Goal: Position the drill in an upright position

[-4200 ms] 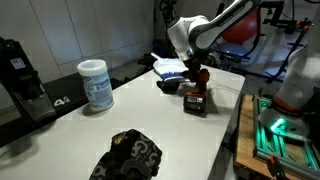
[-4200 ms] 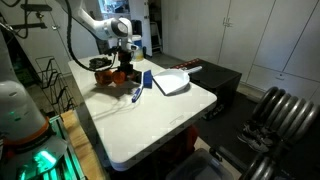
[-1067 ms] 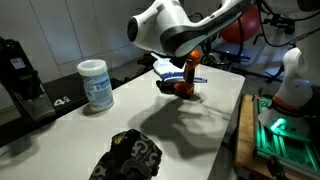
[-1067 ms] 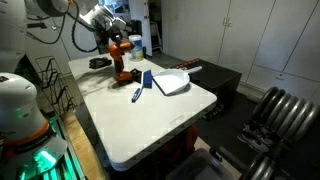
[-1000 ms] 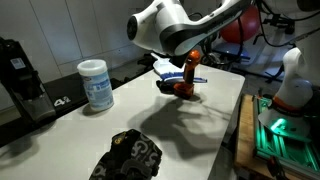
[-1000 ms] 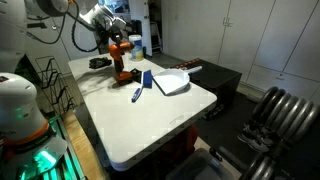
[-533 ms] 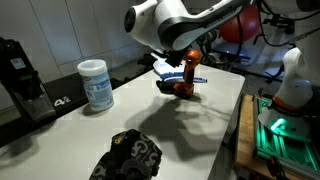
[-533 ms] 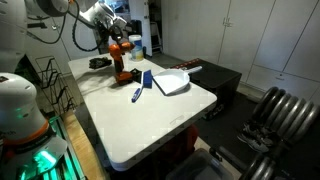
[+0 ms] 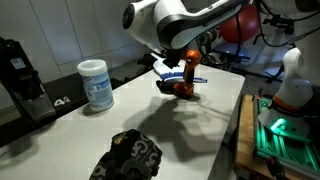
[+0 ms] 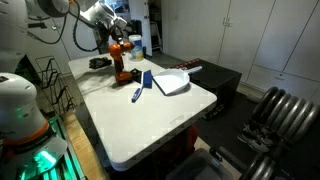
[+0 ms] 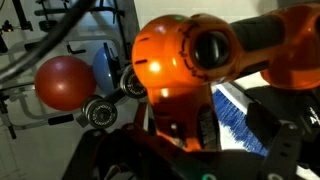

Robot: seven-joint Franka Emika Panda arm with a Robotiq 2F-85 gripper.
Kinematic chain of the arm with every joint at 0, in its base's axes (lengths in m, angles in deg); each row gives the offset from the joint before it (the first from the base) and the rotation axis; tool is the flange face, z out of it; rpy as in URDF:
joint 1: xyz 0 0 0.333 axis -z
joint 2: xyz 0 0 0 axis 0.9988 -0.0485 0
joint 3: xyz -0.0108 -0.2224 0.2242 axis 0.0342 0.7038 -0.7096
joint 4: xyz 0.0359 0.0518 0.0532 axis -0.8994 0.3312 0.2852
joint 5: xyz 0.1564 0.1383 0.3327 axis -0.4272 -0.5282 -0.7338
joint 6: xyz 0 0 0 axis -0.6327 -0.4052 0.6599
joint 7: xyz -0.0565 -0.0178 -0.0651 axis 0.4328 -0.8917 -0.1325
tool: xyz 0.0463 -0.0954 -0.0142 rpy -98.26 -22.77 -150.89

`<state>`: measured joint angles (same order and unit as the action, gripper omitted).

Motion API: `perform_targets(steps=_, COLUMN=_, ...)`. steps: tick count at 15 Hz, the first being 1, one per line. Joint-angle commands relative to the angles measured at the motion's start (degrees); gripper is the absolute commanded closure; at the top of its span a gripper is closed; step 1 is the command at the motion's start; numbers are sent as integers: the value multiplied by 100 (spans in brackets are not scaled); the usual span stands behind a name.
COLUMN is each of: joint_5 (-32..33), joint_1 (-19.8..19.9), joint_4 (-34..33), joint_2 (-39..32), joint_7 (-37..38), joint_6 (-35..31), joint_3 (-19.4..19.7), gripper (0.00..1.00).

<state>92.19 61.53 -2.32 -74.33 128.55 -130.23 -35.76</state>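
- We see the drill (image 9: 188, 76) standing upright on the table (image 9: 140, 112), near the far edge.
- The gripper (image 10: 117, 40) hangs close above the drill, jaws spread wide, and grips nothing.

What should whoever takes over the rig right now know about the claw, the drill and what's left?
Claw: open, close above the drill, not gripping anything.
Drill: on the table, standing on its battery base in both exterior views.
Done: the drill looks upright and released.
Left: lift the claw straight clear without knocking the drill, then confirm it stands on its own.
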Motion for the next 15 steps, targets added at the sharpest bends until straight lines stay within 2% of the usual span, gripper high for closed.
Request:
perform_targets(steps=1, joint_5=-236, joint_1=-38, joint_4=-169, joint_2=191, joint_7=121, joint_6=-207, joint_3=32, gripper=0)
perform_targets(steps=6, joint_5=-796, joint_1=59, joint_4=-253, joint_2=659, joint_7=319, joint_6=-711, joint_3=-4, gripper=0)
perform_targets(steps=7, joint_5=-980, joint_1=194, joint_4=-22, joint_2=966, joint_7=316, joint_6=-947, joint_3=-137, gripper=0)
perform_targets(steps=12, joint_5=-1779, joint_1=415, joint_4=1111, joint_2=2377, joint_7=167, joint_6=-1873, joint_3=-110, gripper=0)
perform_targets(steps=15, joint_5=-1784, joint_1=590, joint_4=1839, joint_2=3099, joint_7=-338, joint_6=-2449, joint_3=-91, gripper=0)
